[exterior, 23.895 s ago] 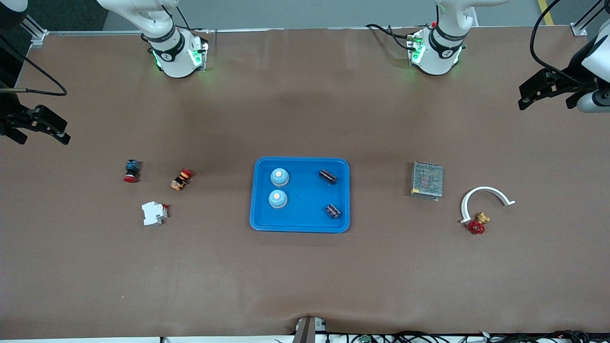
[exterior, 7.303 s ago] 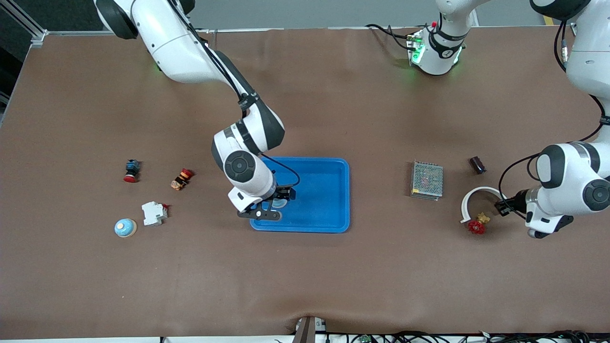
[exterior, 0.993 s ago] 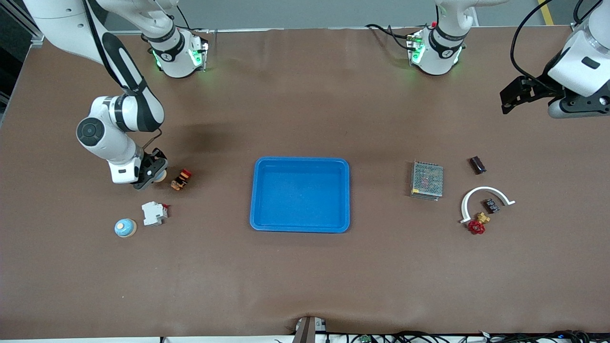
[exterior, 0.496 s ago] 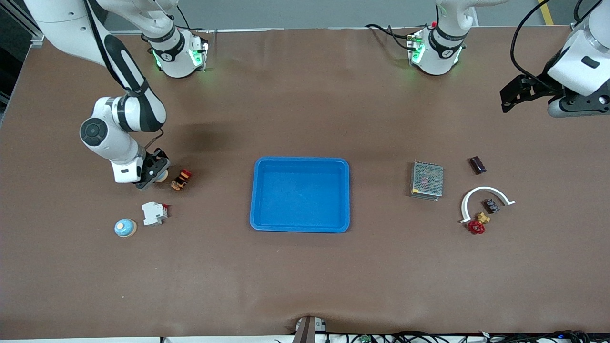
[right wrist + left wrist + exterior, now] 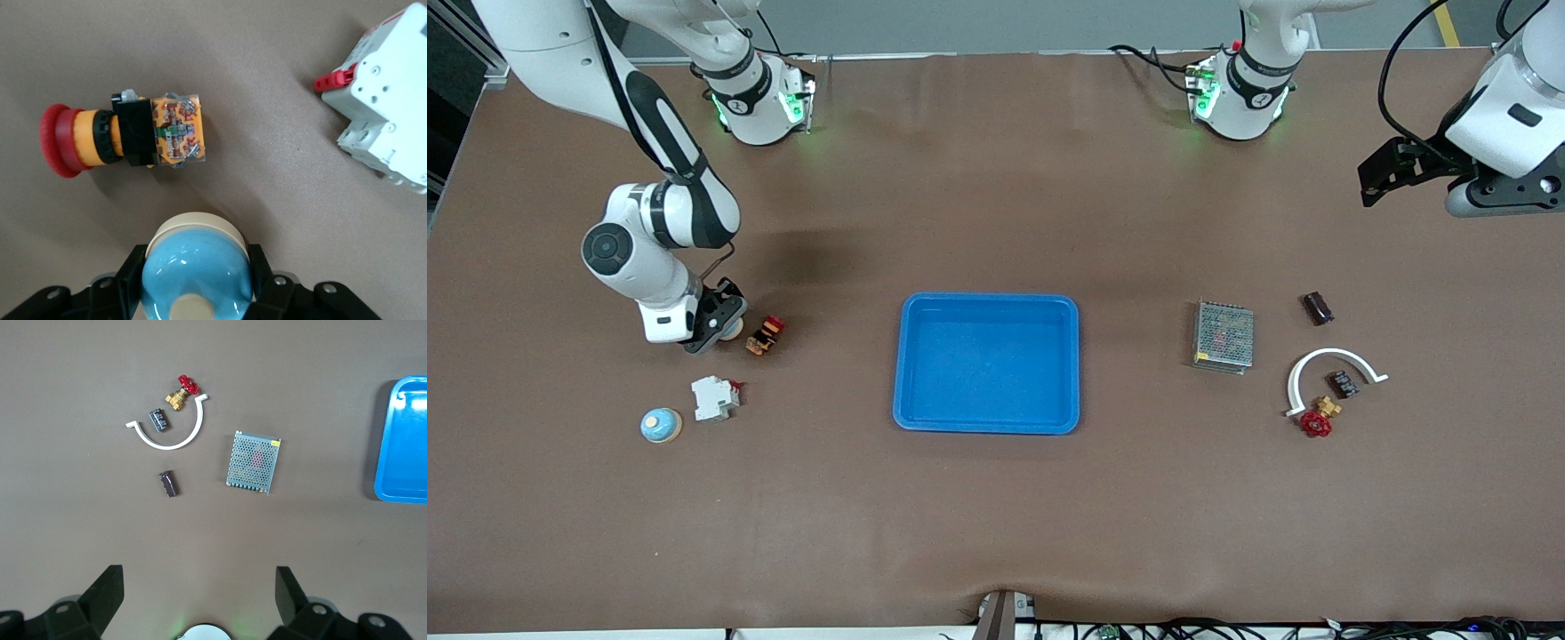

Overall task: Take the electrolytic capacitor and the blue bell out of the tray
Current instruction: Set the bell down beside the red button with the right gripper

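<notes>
I count two bells, one of them barely visible in the front view; two capacitors. One each: blue tray, push-button switch, white breaker, mesh-cased power supply, white arc, red-handled valve.

My two arms were glossy white with black joint bands. The right arm showed a round grey cap at its joint and a thin black cable. The left arm trailed looping black cables. Both bases glowed green, and both grippers were black.
</notes>
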